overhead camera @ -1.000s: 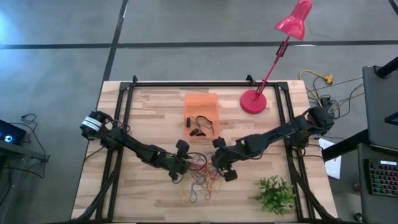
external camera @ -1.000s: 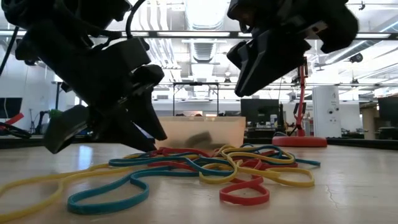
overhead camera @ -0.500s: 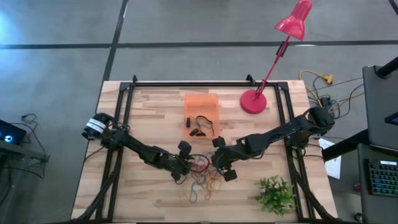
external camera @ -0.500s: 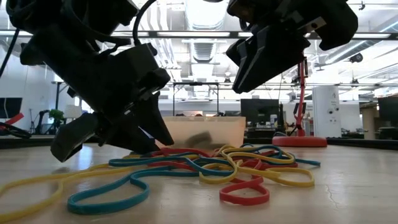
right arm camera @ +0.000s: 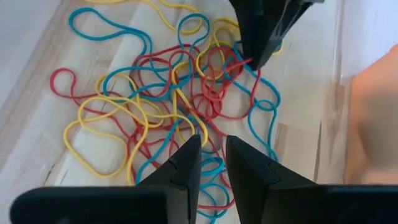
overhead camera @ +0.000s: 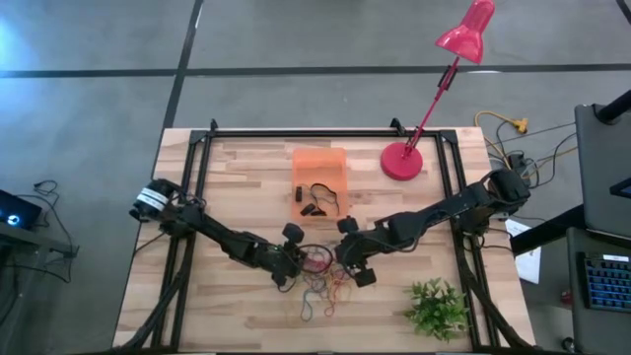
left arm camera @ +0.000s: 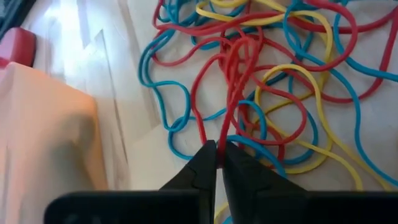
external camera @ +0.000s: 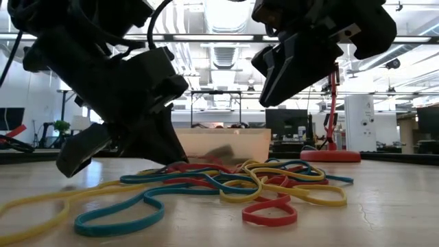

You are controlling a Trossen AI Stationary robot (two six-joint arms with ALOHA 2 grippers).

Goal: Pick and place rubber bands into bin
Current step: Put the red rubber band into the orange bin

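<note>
The rubber bands (overhead camera: 320, 281) lie in a tangled pile of red, blue and yellow loops on the wooden table, near its front middle; they also show in the low view (external camera: 226, 185). The orange bin (overhead camera: 318, 177) stands behind the pile and holds some small dark objects. My left gripper (overhead camera: 296, 264) sits at the pile's left edge, shut on a red band (left arm camera: 233, 81); it also shows in the low view (external camera: 171, 159). My right gripper (overhead camera: 347, 261) hangs above the pile's right side, slightly open and empty (right arm camera: 213, 146). My left gripper pinches a red band's strands (left arm camera: 221, 138) between its two fingertips, at the side of the pile nearest the bin. The fingers slant down from the table's left. The band lies on the table, its strands running straight from the tips into the tangle.
A red lamp stands with its round base (overhead camera: 401, 161) at the far right. A small green plant (overhead camera: 437, 308) stands at the near right. The bin's wall (left arm camera: 43, 137) is close beside my left gripper. A black frame rail runs along the table's sides.
My left gripper has shifted a little toward the table's right, into the edge of the pile, its fingertips staying down at the table. My right gripper has kept still above the pile. The bands lie as before.
</note>
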